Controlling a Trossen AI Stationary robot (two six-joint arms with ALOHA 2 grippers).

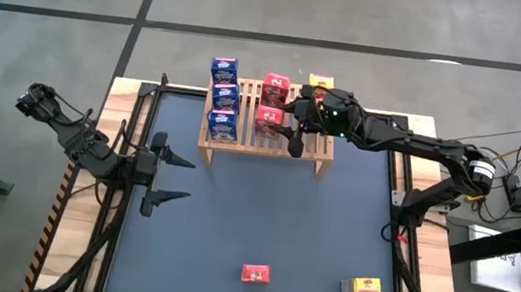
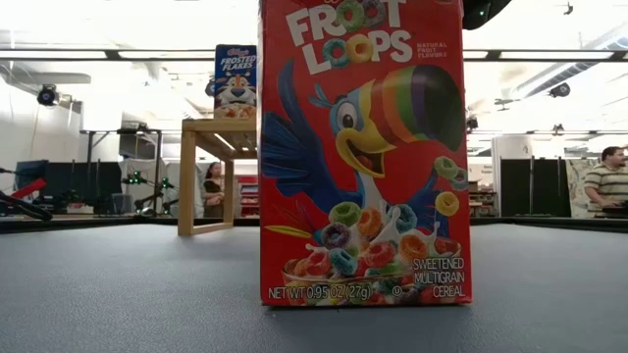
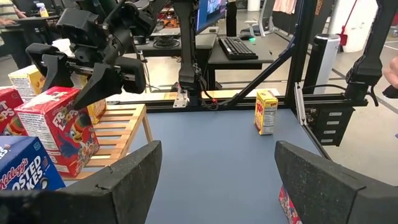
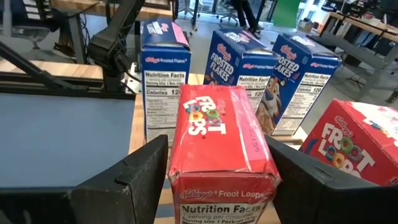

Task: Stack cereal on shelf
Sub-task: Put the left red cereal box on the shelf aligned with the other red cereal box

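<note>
Right tool (image 4: 217, 180) jaws apart, straddling red cardboard Froot Loops box (image 4: 219, 140) on slatted light-wood shelf (image 1: 241, 141); left tool (image 1: 168, 176) open over tabletop.

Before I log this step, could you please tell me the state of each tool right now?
Left tool: open, empty, over the table.
Right tool: open around a red cereal box on the shelf.

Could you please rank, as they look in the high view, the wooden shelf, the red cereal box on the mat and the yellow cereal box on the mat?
1. Wooden shelf, clearly largest.
2. Red box and yellow box: they look alike, so no ranking.
</note>
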